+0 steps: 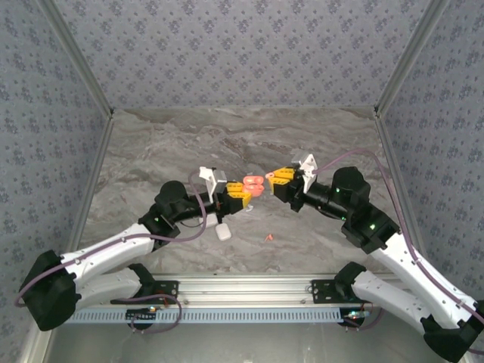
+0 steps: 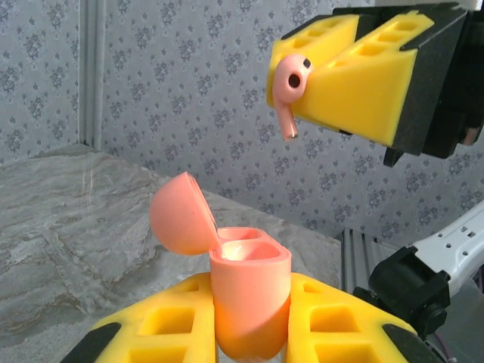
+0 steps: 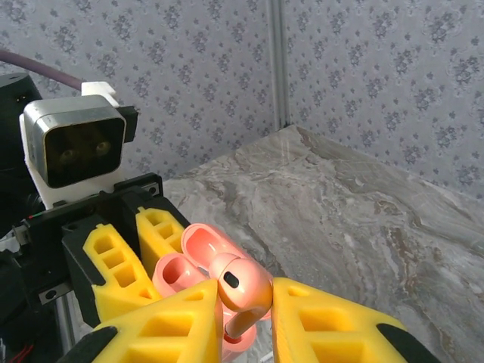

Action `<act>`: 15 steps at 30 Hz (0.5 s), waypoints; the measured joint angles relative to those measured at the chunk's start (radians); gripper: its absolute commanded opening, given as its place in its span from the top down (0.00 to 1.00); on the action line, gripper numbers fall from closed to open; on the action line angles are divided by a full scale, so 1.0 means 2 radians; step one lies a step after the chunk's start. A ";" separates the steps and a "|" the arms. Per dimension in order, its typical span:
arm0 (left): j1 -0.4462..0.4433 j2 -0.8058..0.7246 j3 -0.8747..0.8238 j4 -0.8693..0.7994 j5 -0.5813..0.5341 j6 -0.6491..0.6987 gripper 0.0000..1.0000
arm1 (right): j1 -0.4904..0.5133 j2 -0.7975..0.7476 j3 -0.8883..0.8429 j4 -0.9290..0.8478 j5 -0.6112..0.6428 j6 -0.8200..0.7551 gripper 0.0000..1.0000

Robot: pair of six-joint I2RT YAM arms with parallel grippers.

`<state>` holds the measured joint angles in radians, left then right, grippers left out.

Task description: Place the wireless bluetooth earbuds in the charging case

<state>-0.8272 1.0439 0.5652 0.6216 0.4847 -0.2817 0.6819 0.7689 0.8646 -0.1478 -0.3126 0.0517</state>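
The left gripper [image 2: 249,333] is clamped tight on the charging case [image 2: 249,299], yellow fingers [image 2: 181,325] pressing in from both sides. The salmon-pink case stands upright between them. Its lid [image 2: 181,214] is flipped open and leans back to the left, and the pale inside of the case shows at the top.

Over to the right gripper [image 3: 246,321]: its jaws are nearly together, pinching a pink earbud [image 3: 243,283] at the very tips. From the left wrist view the earbud hangs stem down, head against the yellow fingertips. It sits above the open case and off to the right. There is clear air between the two, nothing touching.

From the right wrist view the earbud sits right in front of the open case, with the left arm's camera block just behind and to the left. Contact cannot be judged from that angle.

From above, the two grippers meet nose to nose over the middle of the grey marbled table [image 1: 189,144], the pink case between them and held off the surface.

Down on the table, a white case [image 1: 223,232] lies closed near the left arm's forearm. A tiny orange-red earbud [image 1: 268,237] lies a little to its right, apart from it and too small to make out in detail.

Patterned grey-blue walls [image 1: 242,53] close in the table on three sides.
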 measured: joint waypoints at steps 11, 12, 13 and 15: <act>0.000 0.000 0.004 0.015 0.000 -0.017 1.00 | 0.002 0.007 -0.009 0.015 -0.011 0.000 0.76; 0.000 0.000 0.004 0.015 0.000 -0.018 1.00 | 0.002 0.008 -0.009 0.016 -0.011 0.000 0.76; -0.001 0.000 0.004 0.015 0.000 -0.018 1.00 | 0.002 0.011 -0.009 0.017 -0.013 0.000 0.76; -0.002 0.000 0.004 0.015 0.000 -0.018 1.00 | 0.003 0.016 -0.009 0.017 -0.013 0.000 0.76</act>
<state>-0.8322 1.0439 0.5735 0.6525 0.4854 -0.3176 0.6876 0.8005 0.8474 -0.1143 -0.3382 0.0509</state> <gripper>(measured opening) 0.187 0.237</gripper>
